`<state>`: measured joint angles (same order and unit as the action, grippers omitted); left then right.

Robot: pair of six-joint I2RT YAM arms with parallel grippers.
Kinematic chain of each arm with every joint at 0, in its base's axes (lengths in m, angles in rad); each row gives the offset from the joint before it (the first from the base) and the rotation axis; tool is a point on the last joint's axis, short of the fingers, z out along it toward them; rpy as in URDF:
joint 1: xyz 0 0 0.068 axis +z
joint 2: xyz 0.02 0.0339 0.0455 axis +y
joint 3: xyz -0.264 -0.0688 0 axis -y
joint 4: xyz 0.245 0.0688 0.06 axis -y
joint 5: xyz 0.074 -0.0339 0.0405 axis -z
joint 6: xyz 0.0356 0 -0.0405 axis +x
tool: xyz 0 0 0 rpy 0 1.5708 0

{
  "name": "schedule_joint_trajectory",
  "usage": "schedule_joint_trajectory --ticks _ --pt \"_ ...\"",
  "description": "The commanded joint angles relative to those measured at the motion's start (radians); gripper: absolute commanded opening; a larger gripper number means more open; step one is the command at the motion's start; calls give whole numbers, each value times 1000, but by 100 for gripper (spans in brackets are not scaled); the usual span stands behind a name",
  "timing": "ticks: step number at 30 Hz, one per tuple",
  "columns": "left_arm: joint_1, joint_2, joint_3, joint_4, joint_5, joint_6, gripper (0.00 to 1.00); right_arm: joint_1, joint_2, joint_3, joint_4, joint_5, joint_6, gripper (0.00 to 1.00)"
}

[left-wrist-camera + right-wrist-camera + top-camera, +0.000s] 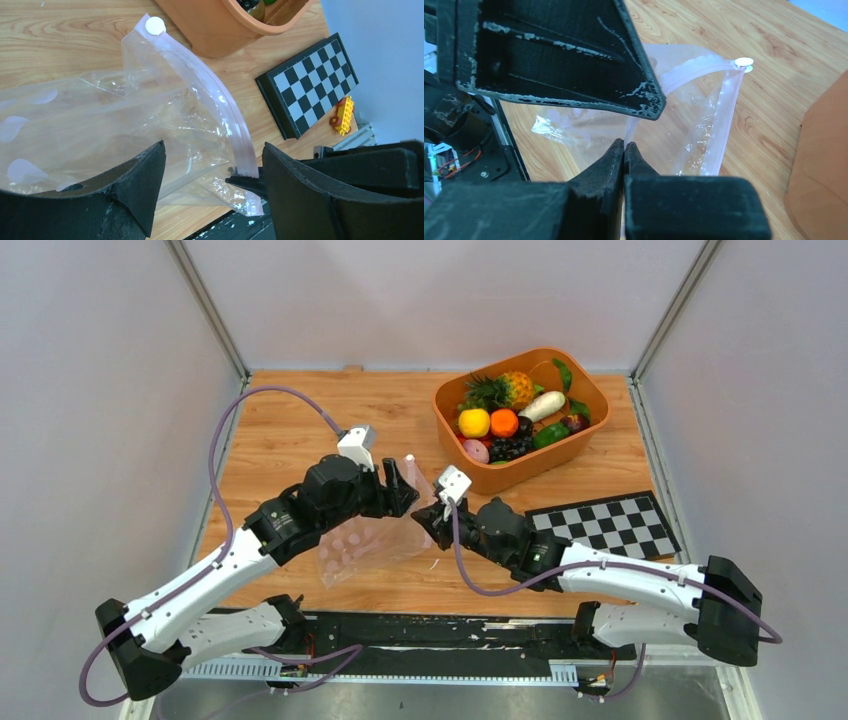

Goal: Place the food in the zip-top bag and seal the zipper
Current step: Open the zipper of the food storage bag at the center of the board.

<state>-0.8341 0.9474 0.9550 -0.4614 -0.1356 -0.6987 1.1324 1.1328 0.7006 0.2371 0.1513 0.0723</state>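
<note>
Clear crinkly dotted plastic bag [360, 545] sits mid-table, looking limp and slippery (likely to sag); your right gripper [624, 146] clamps its pinkish zipper strip [220, 107], left gripper [214, 146] gapes. Take the stiffer strip.

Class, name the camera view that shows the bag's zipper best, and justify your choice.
Left wrist: the zipper curves across the frame, whole from the slider to its lower end. Right wrist shows only part, behind black jaws. Top external barely shows it.
</note>
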Motion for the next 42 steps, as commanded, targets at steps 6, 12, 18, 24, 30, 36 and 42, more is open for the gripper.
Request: schedule_joint_trajectory --ticks 6,12,18,24,30,36,42 --pt "-28 47 64 9 -78 -13 74 82 40 45 31 140 -110 1" --pt "-29 74 72 -23 -81 21 67 114 48 48 51 185 -132 2" --pt "-30 74 63 -5 -71 29 56 135 52 41 91 194 -151 2" --pt "-40 79 59 17 -20 53 59 138 68 43 95 239 -145 3" --pt "-52 48 51 18 -4 90 67 139 83 50 93 266 -140 3" --pt "-56 88 70 -56 -16 134 63 139 86 51 112 249 -124 3" --pt "-57 85 58 -46 -76 107 58 138 82 46 128 227 -121 3"
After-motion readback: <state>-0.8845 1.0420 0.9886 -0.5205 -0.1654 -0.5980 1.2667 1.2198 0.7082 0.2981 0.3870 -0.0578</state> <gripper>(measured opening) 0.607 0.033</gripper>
